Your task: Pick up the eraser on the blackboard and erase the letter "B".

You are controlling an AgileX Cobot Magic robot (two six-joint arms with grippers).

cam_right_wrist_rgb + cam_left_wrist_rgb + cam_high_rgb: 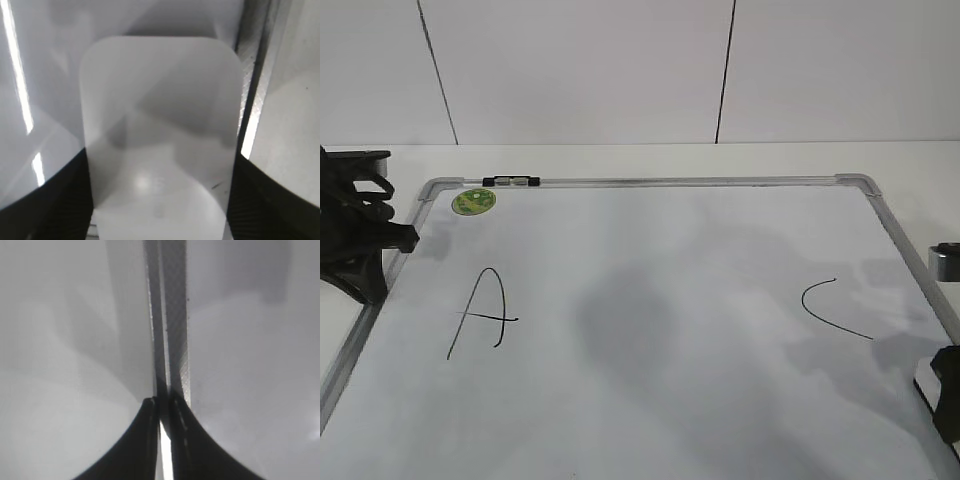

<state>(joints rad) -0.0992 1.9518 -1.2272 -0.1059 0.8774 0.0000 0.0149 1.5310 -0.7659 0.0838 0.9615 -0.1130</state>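
In the exterior view the blackboard fills most of the frame, with the "A" at centre left, the "C" at centre right and a green sticker in the upper left corner; between the two letters there is only a grey shadow and no marker stroke, so the letter "B" appears to be wiped away already. The left gripper sits at the left edge of the frame over the board's rim, and the right gripper shows at the lower right edge, a sliver of white under it that may be the eraser. In the left wrist view the left gripper has its jaws nearly together at the bottom centre, nothing between them, resting right over the frame rail that runs up the middle. In the right wrist view the eraser fills the centre, flat on the board beside the rail at the right, and the right gripper has its dark fingers on either side of the eraser's lower end; whether they press on it I cannot tell. The step in hand looks like setting the eraser down; the next move calls for a clear release and a lift straight off without dragging it.
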